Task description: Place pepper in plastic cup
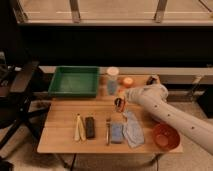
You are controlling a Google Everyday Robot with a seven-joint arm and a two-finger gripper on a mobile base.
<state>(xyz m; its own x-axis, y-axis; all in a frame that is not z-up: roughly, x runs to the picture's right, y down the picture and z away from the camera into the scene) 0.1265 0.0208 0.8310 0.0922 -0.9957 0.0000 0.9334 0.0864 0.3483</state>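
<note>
My gripper point(125, 96) hangs at the end of the white arm point(165, 112) that reaches in from the right, over the middle of the wooden table point(65, 142). It is shut on a small red-orange thing, the pepper point(118, 103), which is mostly hidden between the fingers. The bluish clear plastic cup point(112, 87) stands upright just behind and slightly left of the gripper, near the table's back edge. The gripper is near the cup but apart from it.
A green tray point(74, 81) is at the back left. A white cup point(113, 72) and an orange object point(128, 81) are at the back. A banana point(78, 127), black bar point(90, 127), utensil point(107, 131), blue sponge point(116, 133), grey cloth point(132, 129) and red bowl point(165, 136) are in front.
</note>
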